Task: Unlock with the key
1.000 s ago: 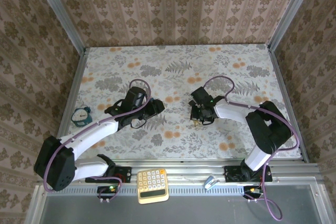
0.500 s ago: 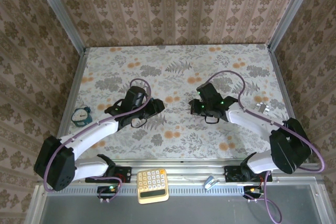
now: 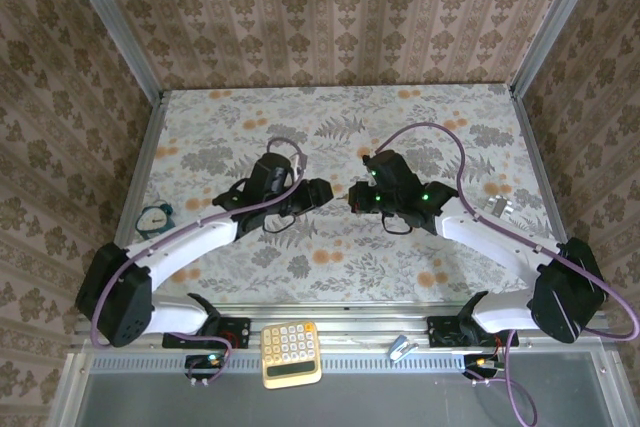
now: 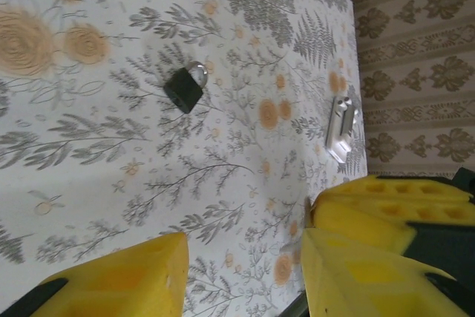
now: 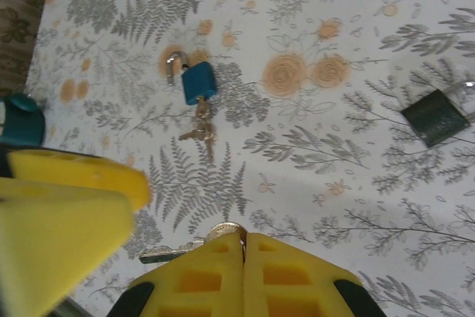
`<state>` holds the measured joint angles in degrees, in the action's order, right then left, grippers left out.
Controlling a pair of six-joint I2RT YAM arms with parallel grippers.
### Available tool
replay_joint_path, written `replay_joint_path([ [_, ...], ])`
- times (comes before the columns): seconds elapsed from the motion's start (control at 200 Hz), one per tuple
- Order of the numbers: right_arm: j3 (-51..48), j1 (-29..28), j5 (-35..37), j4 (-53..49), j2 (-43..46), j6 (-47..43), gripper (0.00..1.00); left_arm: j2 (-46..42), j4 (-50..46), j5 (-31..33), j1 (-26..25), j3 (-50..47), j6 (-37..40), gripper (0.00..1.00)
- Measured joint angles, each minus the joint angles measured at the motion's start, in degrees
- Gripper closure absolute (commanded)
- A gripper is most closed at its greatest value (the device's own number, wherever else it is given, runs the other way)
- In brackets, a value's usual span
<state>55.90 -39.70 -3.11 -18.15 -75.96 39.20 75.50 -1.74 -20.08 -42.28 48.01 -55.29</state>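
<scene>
The calculator (image 3: 292, 353) lies on the near rail at 6 o'clock; the marks on its buttons are too small to read. From bases at 7 and 5 o'clock, the left arm (image 3: 190, 242) and right arm (image 3: 490, 242) stretch well above the flowered table (image 3: 330, 117). Both bend inward, so the grippers face almost tip to tip at the middle.

The right gripper (image 5: 243, 240) is clenched on the key (image 5: 172, 252). Its head is pinched between the yellow pads. The thin blade sticks out sideways, its long axis about level in the right wrist view, with the tip toward 9 o'clock. The left gripper (image 4: 243, 257) is released, jaws apart with tabletop showing between them.

Farther off, a blue padlock (image 5: 199, 83) lies flat with a small bunch of keys (image 5: 199, 133) below it. A dark padlock (image 4: 184, 89) lies apart from it, and a metal piece (image 3: 497, 207) sits at 3 o'clock.
</scene>
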Motion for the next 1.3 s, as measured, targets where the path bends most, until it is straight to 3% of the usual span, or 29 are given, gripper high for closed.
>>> replay_joint_path([
  [0.385, 1.3, -1.5, 0.1, 0.2, 0.0, 0.0, 1.0, 1.7, 1.9, -1.2, -1.2, 1.2, 0.0, 0.69],
  [0.735, 1.3, -1.5, 1.0, 0.2, 0.0, 0.0, 1.0, 1.6, 2.6, -1.5, -1.2, 1.2, -0.6, 0.99],
  [1.04, 1.3, -1.5, 1.2, 0.7, 0.0, 0.0, 1.0, 1.0, 3.3, -1.9, -1.2, 1.2, -0.5, 1.0],
  [1.185, 1.2, -1.5, 1.2, 1.4, 0.3, -0.1, 0.81, 0.3, 2.2, -1.8, -1.1, 1.5, 0.5, 1.0],
  [1.295, 0.2, -0.9, 1.2, 1.7, 1.8, -0.1, 0.72, -0.5, -2.3, -1.6, -0.8, 2.9, 3.1, 1.0],
])
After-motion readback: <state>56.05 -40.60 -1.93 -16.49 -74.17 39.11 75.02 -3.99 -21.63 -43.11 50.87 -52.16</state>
